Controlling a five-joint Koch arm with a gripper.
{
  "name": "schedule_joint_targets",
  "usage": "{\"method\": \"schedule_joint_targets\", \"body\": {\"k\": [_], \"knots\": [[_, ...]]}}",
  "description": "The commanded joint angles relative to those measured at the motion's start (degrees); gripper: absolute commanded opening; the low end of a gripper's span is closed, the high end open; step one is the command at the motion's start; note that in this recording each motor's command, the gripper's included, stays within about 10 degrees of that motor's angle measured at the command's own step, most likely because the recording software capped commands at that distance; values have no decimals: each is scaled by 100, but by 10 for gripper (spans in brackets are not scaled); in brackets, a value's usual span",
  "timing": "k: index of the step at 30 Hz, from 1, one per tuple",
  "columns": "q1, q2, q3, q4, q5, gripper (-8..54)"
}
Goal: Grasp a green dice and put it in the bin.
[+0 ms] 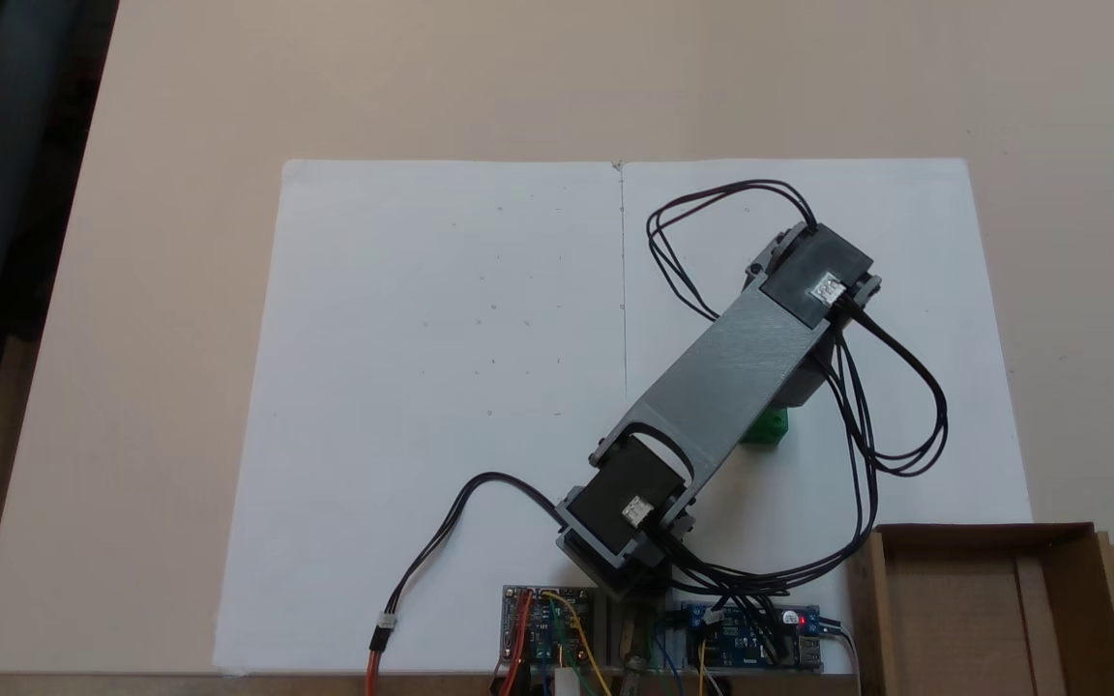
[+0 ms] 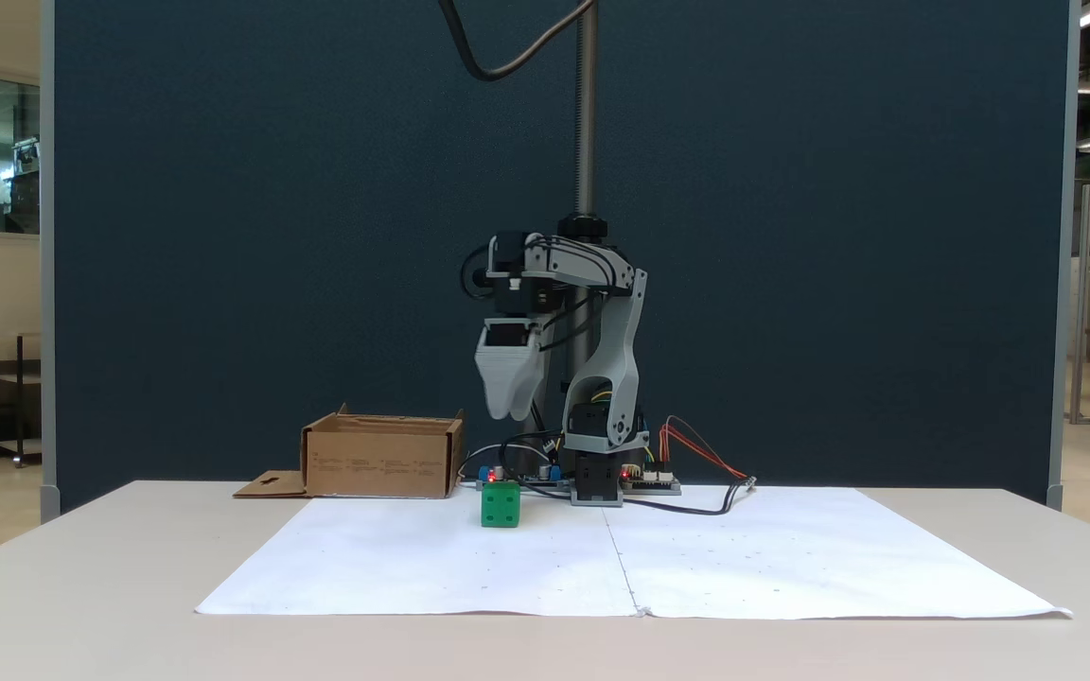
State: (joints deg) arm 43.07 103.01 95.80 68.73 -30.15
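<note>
White paper sheets (image 2: 640,567), 2 of them laid edge to edge, cover the far and middle part of the beige table (image 2: 81,605) in the fixed view from the front. On the left sheet I see the green dice (image 2: 501,504) resting flat on the paper, pips facing the camera. Straight above it, well clear of it, hangs the gripper (image 2: 510,414), its grey jaws pointing down; from this side they overlap and I cannot tell whether they are apart or together. They hold nothing that I can see.

Behind the dice sit the arm's base (image 2: 596,482) and the circuit boards (image 2: 649,482) with red and orange wires, and black cables (image 2: 696,509) trail onto the paper. Left of the base, apart from the dice, stands the bin (image 2: 382,459), brown cardboard, its flap with the cutout lying flat on the table.

In the fixed view from above, the grey arm link (image 1: 726,377) covers most of the dice (image 1: 768,427); just a green corner shows at its lower edge. The bin (image 1: 1084,599) is at the lower right corner there, with nothing visible inside. Farthest back stands a dark blue partition (image 2: 318,236) with a metal pole (image 2: 586,113) in front of it.
</note>
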Motion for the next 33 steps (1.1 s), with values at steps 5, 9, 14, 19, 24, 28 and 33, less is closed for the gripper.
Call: {"method": "schedule_joint_targets", "body": {"k": [5,9,14,19,24,28,33], "knots": [[615,-9,-246,-264,-694,462],[782,-9,-88,-246,-756,462],[765,422,422,-220,-835,467],[527,809,888,-229,-1011,468],[246,1125,1160,-290,-1143,469],[105,1178,1257,-519,-1160,469],[97,1125,1327,-800,-1345,472]]}}
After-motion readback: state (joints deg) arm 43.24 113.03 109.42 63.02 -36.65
